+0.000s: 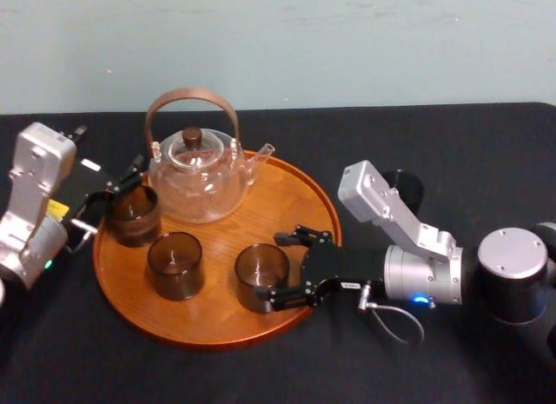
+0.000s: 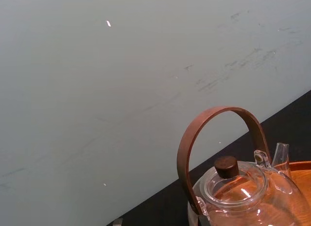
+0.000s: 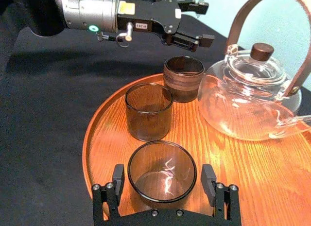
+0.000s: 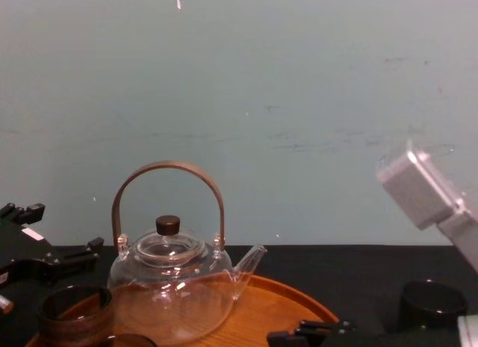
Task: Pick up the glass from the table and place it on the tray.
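Right gripper [image 3: 163, 170] sits low over the near right part of the tray [image 3: 252, 172], released, its two black fingers [image 3: 118, 177] spread on either side of a smoky glass [image 3: 162, 171]. A thin gap shows between each finger and the wall of the smoky glass, which stands upright on the wood inside the rim. From the head view the right gripper [image 1: 271, 268] reaches in from the robot's right, and the smoky glass [image 1: 261, 276] is the rightmost of three on the tray [image 1: 217, 321].

Just beside it, toward the robot's left, stands the middle glass [image 1: 175, 265], apart from its neighbour. Beyond that, near the tray's left rim, is the far glass [image 1: 132, 215], darker and banded in the right wrist view [image 3: 183, 78].

Left gripper [image 1: 117, 195] is at that left rim, close to the far glass, its fingers parted and holding nothing; the right wrist view shows the left gripper [image 3: 201, 22] spread just beyond that glass.

At the back of the tray rests a clear glass teapot [image 1: 195, 178] with a dark knob on its lid and an arched brown handle [image 4: 168, 168], its spout pointing to the robot's right. The tray lies on a black surface [image 1: 452, 161] before a pale blue-green wall [image 4: 299, 101].
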`<action>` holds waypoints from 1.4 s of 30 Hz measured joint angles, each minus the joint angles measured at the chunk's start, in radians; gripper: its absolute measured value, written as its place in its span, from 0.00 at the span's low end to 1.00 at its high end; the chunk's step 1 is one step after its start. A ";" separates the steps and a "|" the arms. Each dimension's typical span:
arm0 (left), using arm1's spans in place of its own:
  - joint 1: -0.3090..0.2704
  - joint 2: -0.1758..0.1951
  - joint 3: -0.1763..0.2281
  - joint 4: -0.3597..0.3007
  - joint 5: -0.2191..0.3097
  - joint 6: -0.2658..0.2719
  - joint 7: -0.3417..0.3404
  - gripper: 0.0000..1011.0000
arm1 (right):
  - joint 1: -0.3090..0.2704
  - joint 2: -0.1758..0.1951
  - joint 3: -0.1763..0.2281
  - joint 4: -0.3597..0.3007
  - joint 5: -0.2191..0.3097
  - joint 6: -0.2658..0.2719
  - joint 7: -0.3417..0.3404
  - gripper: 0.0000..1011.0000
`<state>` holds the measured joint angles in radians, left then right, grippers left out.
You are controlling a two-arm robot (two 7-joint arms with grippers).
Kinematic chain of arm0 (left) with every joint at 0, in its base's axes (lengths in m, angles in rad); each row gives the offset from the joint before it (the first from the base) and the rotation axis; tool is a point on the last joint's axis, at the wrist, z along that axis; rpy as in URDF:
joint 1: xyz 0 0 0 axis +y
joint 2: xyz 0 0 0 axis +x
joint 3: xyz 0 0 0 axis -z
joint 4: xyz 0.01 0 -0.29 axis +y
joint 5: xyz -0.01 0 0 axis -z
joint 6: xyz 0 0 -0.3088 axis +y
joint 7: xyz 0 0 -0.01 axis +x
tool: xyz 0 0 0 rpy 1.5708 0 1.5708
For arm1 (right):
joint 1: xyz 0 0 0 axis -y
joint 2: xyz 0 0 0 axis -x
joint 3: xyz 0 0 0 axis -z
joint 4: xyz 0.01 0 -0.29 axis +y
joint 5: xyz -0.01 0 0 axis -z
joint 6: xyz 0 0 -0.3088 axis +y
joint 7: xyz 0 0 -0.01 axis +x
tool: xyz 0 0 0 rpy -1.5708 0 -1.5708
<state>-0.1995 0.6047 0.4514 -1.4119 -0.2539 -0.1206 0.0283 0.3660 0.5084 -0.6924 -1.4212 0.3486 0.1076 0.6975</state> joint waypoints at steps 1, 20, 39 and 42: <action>0.000 0.000 0.000 0.000 0.000 0.000 0.000 0.99 | -0.004 0.005 0.004 -0.006 0.005 -0.002 0.002 0.99; 0.000 0.000 0.000 0.000 0.000 0.000 0.000 0.99 | -0.111 0.143 0.092 -0.149 0.078 -0.045 0.004 0.99; 0.000 0.000 0.000 0.000 0.000 0.000 0.000 0.99 | -0.253 0.236 0.269 -0.225 0.154 -0.071 -0.120 0.99; 0.000 0.000 0.000 0.000 0.000 0.000 0.000 0.99 | -0.265 0.233 0.301 -0.226 0.158 -0.070 -0.149 0.99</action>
<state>-0.1996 0.6047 0.4514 -1.4119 -0.2539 -0.1205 0.0282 0.1008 0.7418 -0.3918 -1.6471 0.5068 0.0372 0.5485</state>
